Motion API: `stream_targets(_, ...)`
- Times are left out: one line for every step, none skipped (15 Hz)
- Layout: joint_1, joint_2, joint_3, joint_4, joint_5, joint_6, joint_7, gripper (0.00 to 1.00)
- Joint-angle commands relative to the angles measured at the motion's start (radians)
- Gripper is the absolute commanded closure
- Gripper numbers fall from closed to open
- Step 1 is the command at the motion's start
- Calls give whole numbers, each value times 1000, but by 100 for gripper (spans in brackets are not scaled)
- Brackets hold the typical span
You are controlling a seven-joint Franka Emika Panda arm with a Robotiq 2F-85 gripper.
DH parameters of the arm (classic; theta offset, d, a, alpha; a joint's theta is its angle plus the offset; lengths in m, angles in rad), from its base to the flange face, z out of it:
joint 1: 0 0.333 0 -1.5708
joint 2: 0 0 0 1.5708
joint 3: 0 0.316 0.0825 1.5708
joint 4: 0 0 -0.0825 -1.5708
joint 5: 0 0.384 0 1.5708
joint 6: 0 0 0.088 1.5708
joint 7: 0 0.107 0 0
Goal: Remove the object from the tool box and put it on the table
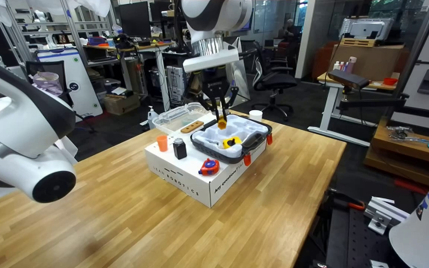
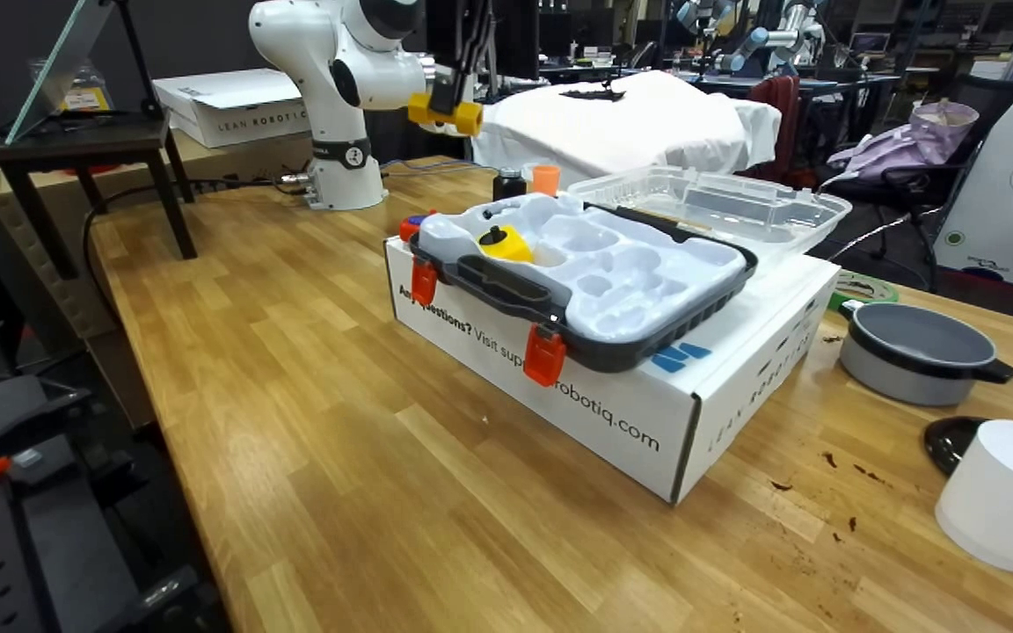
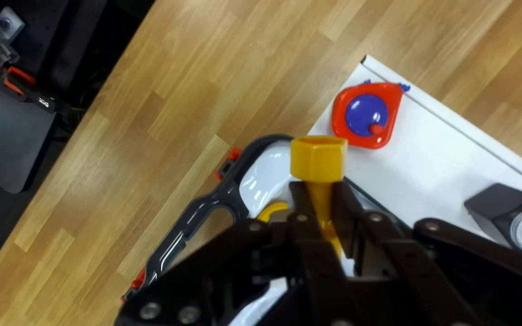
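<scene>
Claw (image 3: pixel 320 199): clamped on the yellow piece (image 3: pixel 319 159), which is pinched by its thinner shank.
Yellow piece: held in the air above the tool box (image 2: pixel 612 354), apart from it; smooth plastic by its look, ended in a faceted hexagon.
Removal: judged to be done, since no contact with the tool box is seen; the setting-down remains to be made.
Route to the table (image 2: pixel 383 492): a sideways carry past the dark rim is called for, then a descent until the piece is borne by the wood; only then should the grip be loosened. Little rolling is expected, given the flat facets.
Tray (image 2: pixel 682 286): pale grey-blue, glossy, moulded into rounded hollows; a yellow block (image 2: pixel 506 246) with a black knob is seated at one end.
Latches (image 2: pixel 544 353): red-orange, hung from the dark case.
Carton (image 2: pixel 612 448): white cardboard, printed, sharp-edged, by which the tool box is borne.
Red toy (image 3: pixel 366 115): round-cornered, topped by a glossy blue-violet disc, set on the carton.
Table surface: light-brown strips of wood, smooth, faintly shiny.
</scene>
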Motion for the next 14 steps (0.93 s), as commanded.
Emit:
stream_targets(19, -93, 34, -124, 29, 66, -14, 96)
stream_targets(28, -113, 48, -153, 46, 79, -8, 96)
stream_targets(40, -131, 63, -183, 64, 95, -1, 96)
stream_targets(49, -146, 76, -209, 79, 111, 7, 96)
stream_targets(61, -158, 90, -237, 89, 125, 21, 96)
stream_targets(70, -167, 103, -261, 97, 133, 35, 96)
stream_targets(78, -174, 114, -281, 104, 139, 47, 96)
stream_targets(84, -176, 123, -299, 106, 144, 61, 96)
stream_targets(88, -180, 130, -315, 117, 147, 70, 96)
stream_targets(86, -148, 130, -272, 90, 113, 64, 96)
stream_targets(89, -149, 134, -281, 91, 115, 66, 83)
stream_targets(89, -148, 135, -280, 90, 115, 66, 83)
stream_targets(88, -148, 134, -279, 90, 115, 66, 83)
stream_targets(87, -149, 133, -278, 90, 115, 66, 83)
